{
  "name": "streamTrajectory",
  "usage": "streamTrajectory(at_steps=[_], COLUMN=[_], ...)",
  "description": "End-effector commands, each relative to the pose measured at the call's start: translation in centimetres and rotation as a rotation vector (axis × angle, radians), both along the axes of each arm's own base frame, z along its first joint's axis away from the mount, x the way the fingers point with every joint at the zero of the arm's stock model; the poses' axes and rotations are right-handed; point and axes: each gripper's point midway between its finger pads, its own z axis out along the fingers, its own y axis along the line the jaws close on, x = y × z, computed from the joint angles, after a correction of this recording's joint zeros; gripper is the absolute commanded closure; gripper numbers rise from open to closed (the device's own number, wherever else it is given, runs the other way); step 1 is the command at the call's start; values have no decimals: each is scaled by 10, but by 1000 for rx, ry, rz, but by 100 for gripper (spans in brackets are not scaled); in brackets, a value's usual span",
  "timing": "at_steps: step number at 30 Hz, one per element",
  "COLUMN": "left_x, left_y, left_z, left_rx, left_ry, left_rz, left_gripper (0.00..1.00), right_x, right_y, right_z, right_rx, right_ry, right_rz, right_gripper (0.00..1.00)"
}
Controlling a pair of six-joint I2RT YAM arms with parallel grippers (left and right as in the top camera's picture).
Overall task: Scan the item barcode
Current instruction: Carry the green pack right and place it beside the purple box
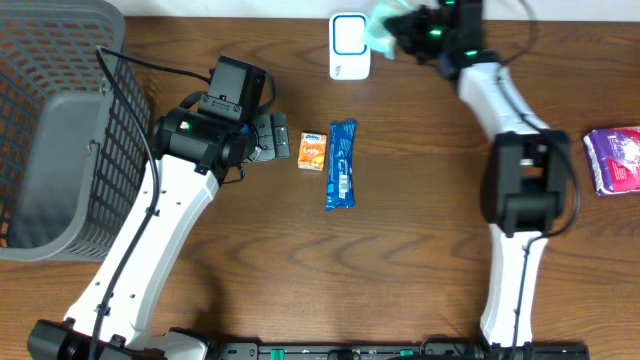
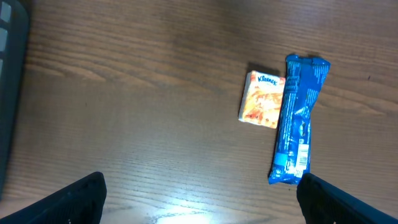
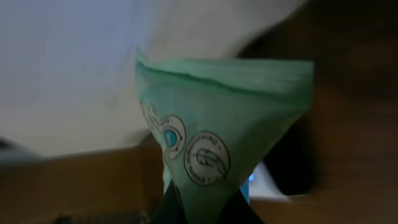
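Note:
My right gripper [image 1: 408, 32] is at the table's far edge, shut on a pale green packet [image 1: 385, 28]. The packet hangs just right of the white barcode scanner [image 1: 349, 45]. In the right wrist view the green packet [image 3: 217, 124] fills the middle, pinched at its lower end between my dark fingers [image 3: 202, 211]; round printed seals face the camera and no barcode shows. My left gripper [image 1: 278, 135] is open and holds nothing, high over the table just left of a small orange tissue pack [image 1: 312, 150]. In the left wrist view the left gripper [image 2: 202, 199] has bare wood between its fingertips.
A blue snack bar [image 1: 341, 165] lies right of the tissue pack; in the left wrist view the blue bar [image 2: 298, 118] touches the orange pack [image 2: 262, 98]. A grey mesh basket [image 1: 60, 130] stands at the far left. A purple packet [image 1: 615, 158] lies at the right edge.

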Motion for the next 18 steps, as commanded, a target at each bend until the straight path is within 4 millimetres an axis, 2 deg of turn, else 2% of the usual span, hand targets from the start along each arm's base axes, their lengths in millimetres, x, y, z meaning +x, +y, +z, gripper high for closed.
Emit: streamTrajectory(at_steps=[1, 4, 7, 9, 10, 11, 14, 18], left_x=[1, 1, 1, 1, 1, 1, 1, 1], left_y=[2, 2, 2, 2, 2, 2, 2, 2], left_z=[-1, -1, -1, -1, -1, -1, -1, -1], left_rx=[11, 11, 11, 11, 11, 11, 11, 11], left_ry=[2, 2, 2, 2, 2, 2, 2, 2], left_rz=[-3, -3, -3, -3, -3, -3, -3, -3], left_gripper=[2, 2, 2, 2, 2, 2, 2, 2], right_x=[-17, -51, -82, -109, -116, -134, -154, -160], right_y=[-86, -170, -228, -270, -280, -307, -341, -370], right_z=[90, 99, 98, 87, 83, 70, 53, 35], right_rx=[-252, -479, -622, -720, -742, -796, -848, -849], right_ry=[-140, -23, 73, 174, 202, 284, 369, 410], right_rz=[-117, -302, -389, -429, -436, -456, -472, -496], right_gripper=[99, 99, 99, 99, 99, 99, 99, 99])
